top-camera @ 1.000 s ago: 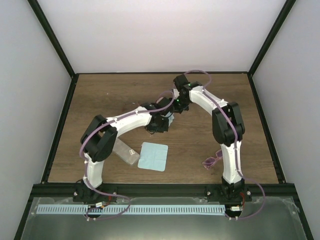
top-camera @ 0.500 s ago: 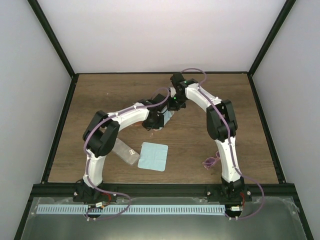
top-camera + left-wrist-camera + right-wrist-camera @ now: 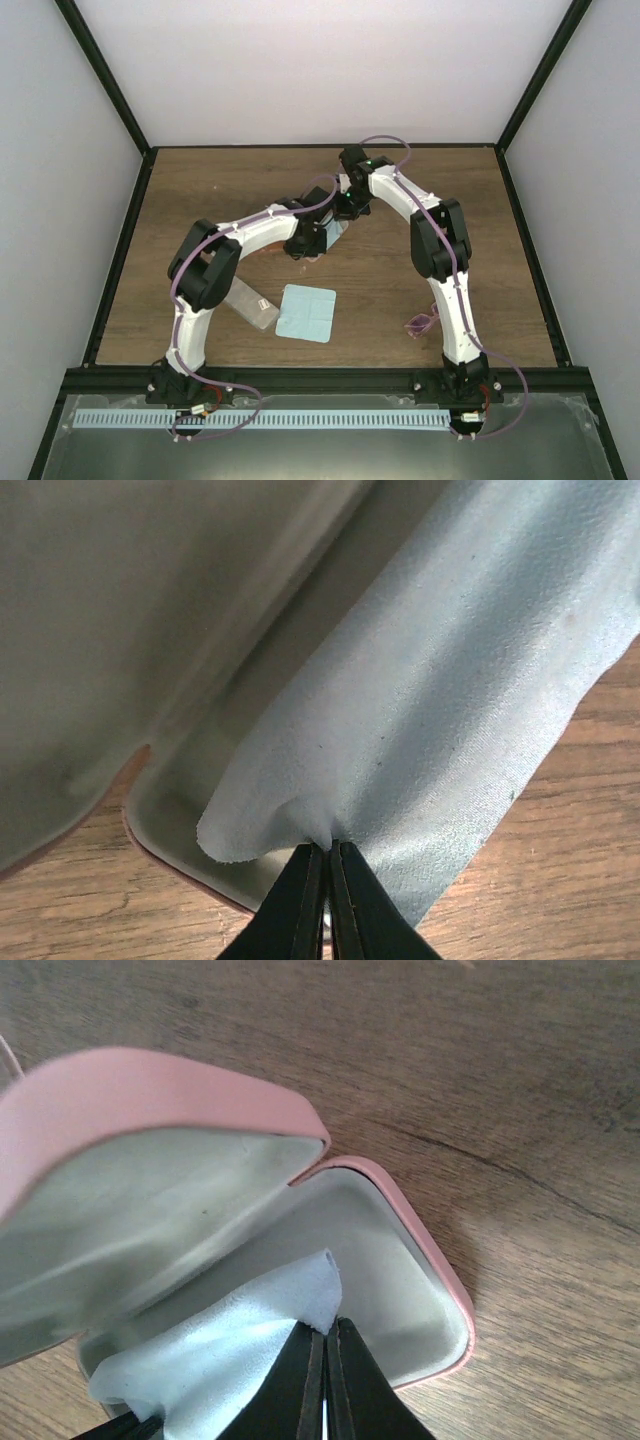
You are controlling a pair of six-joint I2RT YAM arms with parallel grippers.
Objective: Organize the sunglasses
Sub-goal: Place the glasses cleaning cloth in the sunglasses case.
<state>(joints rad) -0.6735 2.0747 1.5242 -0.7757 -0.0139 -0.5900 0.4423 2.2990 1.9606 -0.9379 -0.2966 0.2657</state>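
Observation:
A pair of sunglasses (image 3: 421,322) with purple-pink lenses lies on the table by the right arm's base, away from both grippers. At the table's middle, both grippers meet over an open pink case (image 3: 440,1270), whose rim (image 3: 190,870) also shows in the left wrist view. My left gripper (image 3: 327,845) is shut on one edge of a light blue cloth (image 3: 450,700). My right gripper (image 3: 326,1328) is shut on a corner of the same cloth (image 3: 220,1350). The cloth hangs partly inside the case's grey lining and partly over its rim. From above, the arms hide most of the case.
A second light blue cloth (image 3: 306,313) lies flat near the front middle of the table. A grey oblong case (image 3: 251,304) lies just left of it, beside the left arm. The raised pink lid (image 3: 130,1090) stands close to the right gripper.
Both arms have shifted slightly left and towards the far side, carrying the cloth with them. Both grips have stayed shut.

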